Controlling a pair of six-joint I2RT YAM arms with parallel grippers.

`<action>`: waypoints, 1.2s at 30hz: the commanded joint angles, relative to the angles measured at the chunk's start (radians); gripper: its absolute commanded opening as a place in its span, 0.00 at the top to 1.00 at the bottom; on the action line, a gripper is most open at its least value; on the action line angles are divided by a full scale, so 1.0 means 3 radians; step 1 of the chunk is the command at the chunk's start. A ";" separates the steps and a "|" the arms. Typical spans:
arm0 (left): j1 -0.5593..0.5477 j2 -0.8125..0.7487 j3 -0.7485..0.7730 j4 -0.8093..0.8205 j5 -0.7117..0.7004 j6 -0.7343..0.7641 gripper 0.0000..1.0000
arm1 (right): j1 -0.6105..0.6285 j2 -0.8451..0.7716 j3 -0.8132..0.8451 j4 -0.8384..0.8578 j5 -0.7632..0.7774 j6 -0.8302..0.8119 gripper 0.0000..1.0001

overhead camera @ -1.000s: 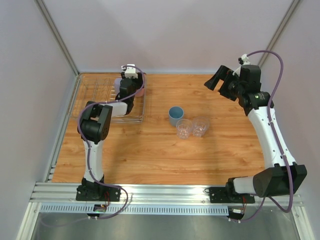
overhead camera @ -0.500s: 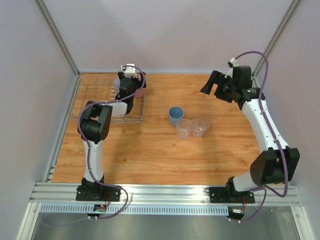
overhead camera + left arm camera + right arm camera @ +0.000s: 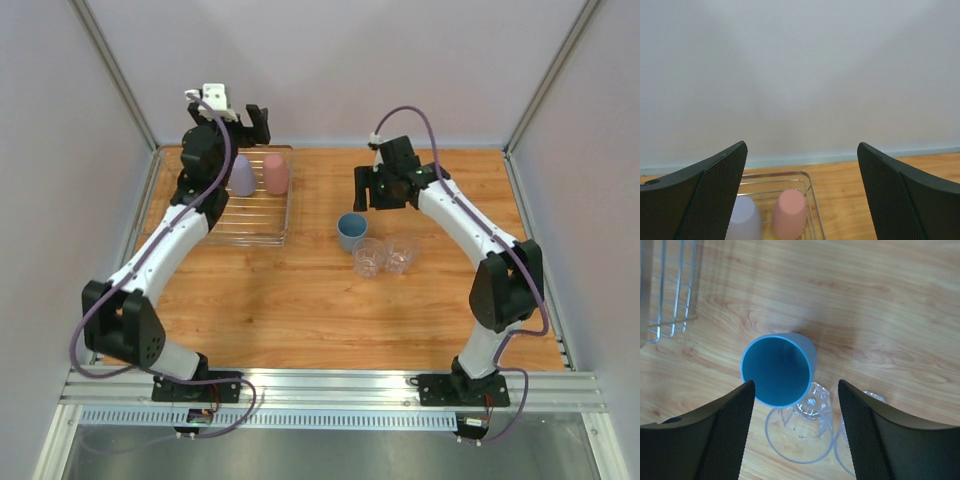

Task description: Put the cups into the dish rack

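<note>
Three unloaded mid-table: blue cup [image 3: 777, 371] upright, two clear tumblers [image 3: 800, 432] just beside it, likely light, rigid, slick; pinch the blue cup's wall at the rim, your right hand [image 3: 795, 386] open above it.

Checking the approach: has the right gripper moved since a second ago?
Yes. The right gripper swung left, away from the right wall, toward the blue cup.

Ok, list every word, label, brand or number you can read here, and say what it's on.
None can be read in any view. The blue cup, pink cup, lavender cup, clear tumblers and dish rack show no markings. Anything printed on the arms is too small to tell.
</note>
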 commanded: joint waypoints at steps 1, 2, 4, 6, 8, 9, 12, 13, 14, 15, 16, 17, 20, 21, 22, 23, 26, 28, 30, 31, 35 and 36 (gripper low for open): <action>0.0020 -0.0379 0.0129 -0.1129 0.0140 -0.0125 0.00 | 0.0111 0.0190 0.0118 -0.0185 0.0332 -0.0080 0.31; 0.0015 -0.0471 0.0104 -0.1389 0.0150 -0.0130 0.00 | 0.0126 0.0220 0.0093 -0.0175 0.0449 -0.0079 0.34; 0.0015 -0.0773 -0.0095 -0.1570 0.0135 -0.0150 0.00 | 0.0152 0.0211 -0.0004 -0.0134 0.0531 -0.0085 0.42; 0.0015 -0.1090 -0.0269 -0.1586 0.0176 -0.0145 0.00 | 0.0152 0.0195 -0.0061 -0.0123 0.0583 -0.0095 0.46; 0.0015 -0.1274 -0.0514 -0.1576 0.0171 -0.0191 0.00 | 0.0162 0.0190 -0.0117 -0.0103 0.0624 -0.0120 0.46; 0.0015 -0.1427 -0.0576 -0.1571 0.0186 -0.0211 0.00 | 0.0167 0.0200 -0.0137 -0.0083 0.0634 -0.0125 0.47; 0.0015 -0.1617 -0.0791 -0.1576 0.0232 -0.0319 0.00 | 0.0177 0.0246 -0.0224 0.0070 0.0588 -0.0136 0.49; 0.0015 -0.1643 -0.0867 -0.1576 0.0263 -0.0359 0.00 | 0.0193 0.0302 -0.0225 0.0132 0.0578 -0.0131 0.49; 0.0015 -0.1658 -0.0888 -0.1601 0.0288 -0.0410 0.00 | 0.0198 0.0343 -0.0199 0.0147 0.0568 -0.0131 0.50; 0.0015 -0.1669 -0.0893 -0.1632 0.0339 -0.0451 0.00 | 0.0223 0.0374 -0.0189 0.0163 0.0553 -0.0125 0.50; 0.0020 -0.1669 -0.0893 -0.1693 0.0355 -0.0482 0.00 | 0.0239 0.0430 -0.0174 0.0208 0.0532 -0.0120 0.51; 0.0020 -0.1669 -0.0893 -0.1708 0.0401 -0.0528 0.00 | 0.0254 0.0451 -0.0148 0.0234 0.0537 -0.0110 0.51; 0.0015 -0.1669 -0.0898 -0.1770 0.0508 -0.0559 0.00 | 0.0315 0.0563 -0.0061 0.0250 0.0598 -0.0090 0.54; 0.0015 -0.1669 -0.0909 -0.1770 0.0549 -0.0574 0.00 | 0.0341 0.0604 0.0045 0.0225 0.0669 -0.0064 0.57; 0.0015 -0.1669 -0.0919 -0.1780 0.0554 -0.0575 0.00 | 0.0341 0.0629 0.0077 0.0189 0.0700 -0.0049 0.60; 0.0015 -0.1669 -0.0924 -0.1780 0.0559 -0.0580 0.00 | 0.0346 0.0685 0.0097 0.0194 0.0716 -0.0049 0.61; 0.0015 -0.1674 -0.0955 -0.1770 0.0590 -0.0595 0.00 | 0.0346 0.0793 0.0118 0.0240 0.0848 -0.0044 0.85; 0.0015 -0.1669 -0.0945 -0.1795 0.0626 -0.0666 0.00 | 0.0346 0.0819 0.0332 0.0021 0.0925 0.0028 0.99; 0.0015 -0.1643 -0.0858 -0.1902 0.0647 -0.0865 0.00 | 0.0341 0.0626 0.0455 -0.0042 0.0860 0.0114 1.00; 0.0015 -0.1628 -0.0802 -0.2156 0.0581 -0.1352 0.00 | 0.0341 0.0518 0.0496 0.0019 0.0783 0.0307 1.00; 0.0015 -0.1668 -0.0781 -0.2032 0.0410 -0.2158 0.00 | 0.0326 0.0093 0.0461 0.0602 -0.0110 0.0962 1.00; 0.0015 -0.1694 -0.0877 -0.1747 0.0416 -0.2296 0.00 | 0.0321 0.0017 0.0461 0.0780 -0.0173 0.1110 1.00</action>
